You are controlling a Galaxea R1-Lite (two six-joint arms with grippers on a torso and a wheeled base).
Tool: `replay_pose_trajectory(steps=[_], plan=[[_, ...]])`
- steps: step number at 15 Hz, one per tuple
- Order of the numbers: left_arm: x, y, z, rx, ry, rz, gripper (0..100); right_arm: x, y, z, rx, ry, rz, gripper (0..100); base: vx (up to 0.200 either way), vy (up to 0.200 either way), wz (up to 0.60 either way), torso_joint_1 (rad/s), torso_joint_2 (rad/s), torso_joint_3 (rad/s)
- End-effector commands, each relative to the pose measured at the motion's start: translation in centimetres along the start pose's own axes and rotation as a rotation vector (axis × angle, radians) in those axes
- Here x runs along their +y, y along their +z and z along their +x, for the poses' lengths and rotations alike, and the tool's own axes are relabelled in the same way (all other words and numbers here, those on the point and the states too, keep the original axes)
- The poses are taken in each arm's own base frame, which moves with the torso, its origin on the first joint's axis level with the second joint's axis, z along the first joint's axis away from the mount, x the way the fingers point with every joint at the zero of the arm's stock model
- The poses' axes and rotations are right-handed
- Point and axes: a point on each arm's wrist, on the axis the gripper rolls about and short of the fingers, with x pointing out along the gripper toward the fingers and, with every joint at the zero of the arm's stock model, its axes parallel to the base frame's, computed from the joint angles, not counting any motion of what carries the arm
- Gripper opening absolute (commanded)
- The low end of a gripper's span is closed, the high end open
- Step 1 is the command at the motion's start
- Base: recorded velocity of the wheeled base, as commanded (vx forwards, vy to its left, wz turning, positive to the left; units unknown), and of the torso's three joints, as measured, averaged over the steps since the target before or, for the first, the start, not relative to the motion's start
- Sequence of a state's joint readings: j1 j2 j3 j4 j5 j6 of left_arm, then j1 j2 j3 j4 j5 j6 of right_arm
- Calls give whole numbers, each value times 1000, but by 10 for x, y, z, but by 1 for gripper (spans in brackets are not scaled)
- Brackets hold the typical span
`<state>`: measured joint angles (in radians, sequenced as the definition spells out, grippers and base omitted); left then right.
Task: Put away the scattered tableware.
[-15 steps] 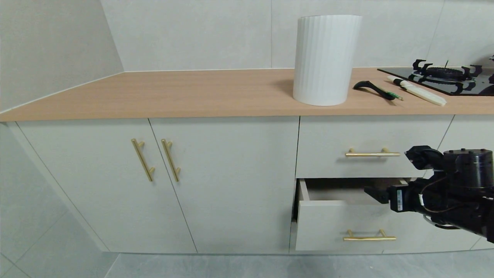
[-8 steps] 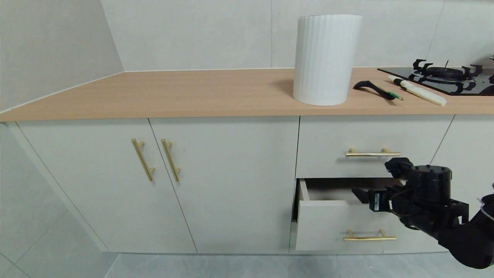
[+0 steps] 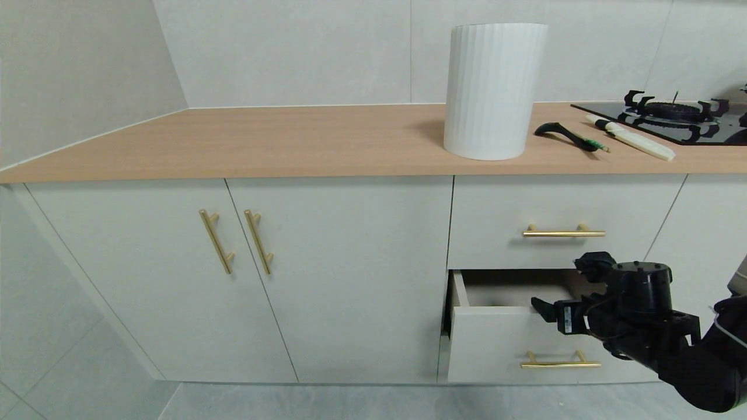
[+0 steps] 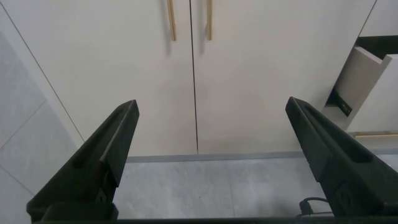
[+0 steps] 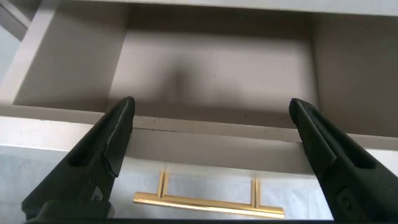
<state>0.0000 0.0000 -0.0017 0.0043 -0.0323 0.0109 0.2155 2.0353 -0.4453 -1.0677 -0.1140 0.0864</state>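
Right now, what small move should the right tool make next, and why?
Probably hook the open right tool over the front of the lower drawer and pull: it stands only partly out, while the black utensil and white utensil lie on the counter.

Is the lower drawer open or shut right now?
Open, partway. The lower drawer front stands out past the upper drawer, and its bare inside shows.
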Motion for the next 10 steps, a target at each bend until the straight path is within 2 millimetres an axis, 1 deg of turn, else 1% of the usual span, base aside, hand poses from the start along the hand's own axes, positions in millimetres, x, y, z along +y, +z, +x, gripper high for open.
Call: replay_pose_trajectory(steps=[1, 2, 5, 10], plan=[[0, 0, 0, 2, 0, 0, 100, 0, 6, -8, 3, 6, 0, 100, 0, 0, 0, 0, 0, 0], [0, 0, 0, 2, 0, 0, 100, -1, 10, -17, 23, 8, -2, 100, 0, 0, 0, 0, 0, 0], [0, 0, 0, 1, 0, 0, 100, -1, 15, -34, 77, 30, -24, 100, 0, 0, 0, 0, 0, 0], [0, 0, 0, 2, 0, 0, 100, -2, 11, -48, 175, 37, -110, 100, 0, 0, 0, 0, 0, 0]])
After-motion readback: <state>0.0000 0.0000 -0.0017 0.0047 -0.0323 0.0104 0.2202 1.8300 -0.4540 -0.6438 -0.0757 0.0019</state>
